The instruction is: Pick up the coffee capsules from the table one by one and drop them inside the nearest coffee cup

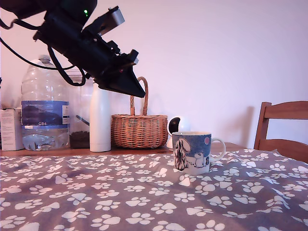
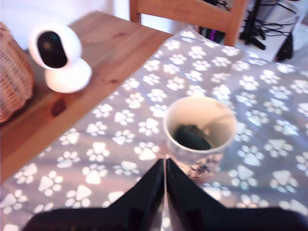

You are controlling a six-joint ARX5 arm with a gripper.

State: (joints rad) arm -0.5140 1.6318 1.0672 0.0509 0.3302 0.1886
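Apparently most of the work is finished, because no coffee capsule lies loose on the paw-print cloth of the table (image 1: 120,202) in either view, and the coffee cup (image 2: 199,132) already has something dark inside. In the wrist view at least one dark green, rounded object (image 2: 192,137) rests at the bottom of the cup; I judge it to be a capsule, or maybe two lying together, but the picture is too soft to count them. The gripper (image 2: 165,180) has its two black fingers pressed together, with only a thin line between them, and it holds nothing. It hangs high in the air, well above the table, with its tip tilted downward, and the cup stands upright on the cloth below and in front of the tip, well apart from it. If more capsules remain, they are outside what both cameras see, so I cannot say that the task is complete. Behind the gripper, at the far edge of the table, stand a wicker basket (image 1: 138,129), a tall white bottle (image 1: 100,118) and a large water bottle (image 1: 43,106) with a little water at the bottom; what the basket holds is not visible.
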